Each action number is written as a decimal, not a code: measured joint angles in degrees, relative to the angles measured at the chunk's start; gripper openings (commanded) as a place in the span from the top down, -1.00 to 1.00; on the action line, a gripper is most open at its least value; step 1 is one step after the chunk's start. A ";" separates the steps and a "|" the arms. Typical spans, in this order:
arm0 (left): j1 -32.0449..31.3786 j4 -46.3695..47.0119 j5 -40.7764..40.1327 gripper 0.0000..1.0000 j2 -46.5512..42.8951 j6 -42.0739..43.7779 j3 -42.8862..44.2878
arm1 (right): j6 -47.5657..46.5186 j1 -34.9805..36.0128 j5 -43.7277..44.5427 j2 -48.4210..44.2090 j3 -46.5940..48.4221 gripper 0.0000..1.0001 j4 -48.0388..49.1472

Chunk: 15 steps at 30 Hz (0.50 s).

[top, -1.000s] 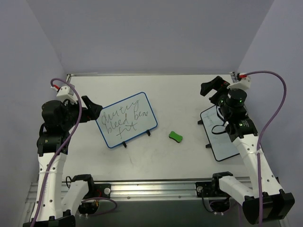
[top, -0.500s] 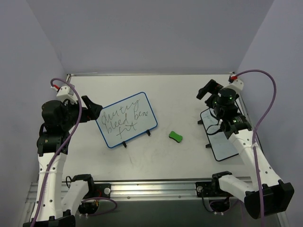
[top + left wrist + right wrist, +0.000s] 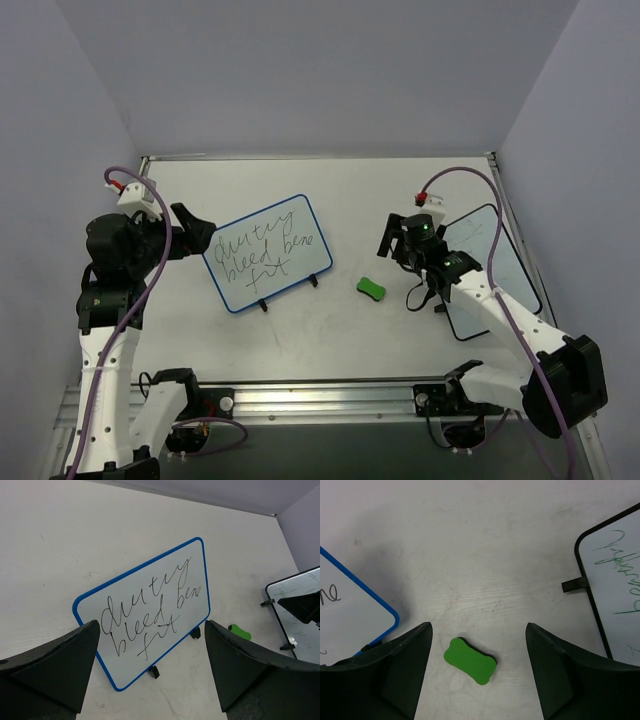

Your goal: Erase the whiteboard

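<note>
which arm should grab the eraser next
Right. Its open jaws frame the green eraser in the right wrist view, close by. The left jaws sit beyond the whiteboard, which lies between them and the eraser.

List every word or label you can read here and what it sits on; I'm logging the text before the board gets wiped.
"duty" (or "dirty") / "bleed" "bene" / "fit": black cursive on the whiteboard; it is loosely written, so the reading is unsure.
Green handwriting on the black-framed board: too scrawled to read.
Green eraser: no text on its visible face.
</note>
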 measured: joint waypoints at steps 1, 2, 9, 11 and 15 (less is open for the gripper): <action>0.00 0.02 0.00 -0.88 0.02 -0.04 0.00 | -0.24 0.07 -0.90 0.70 -0.22 -0.34 1.09; 0.00 0.04 0.04 -0.88 0.02 -0.13 0.00 | -0.46 0.26 -1.75 1.51 -0.52 -0.33 2.27; -0.09 0.09 0.55 -0.88 0.22 -0.31 0.00 | -0.37 6.45 -3.26 6.60 -4.81 -0.33 7.30; -0.11 0.11 0.68 -0.88 0.28 -0.37 -0.02 | -0.15 8.37 -3.23 7.96 -5.70 -0.34 8.20; -0.24 0.22 0.70 -0.88 0.31 -0.46 -0.22 | 0.26 10.80 -3.23 9.20 -7.72 -0.35 10.19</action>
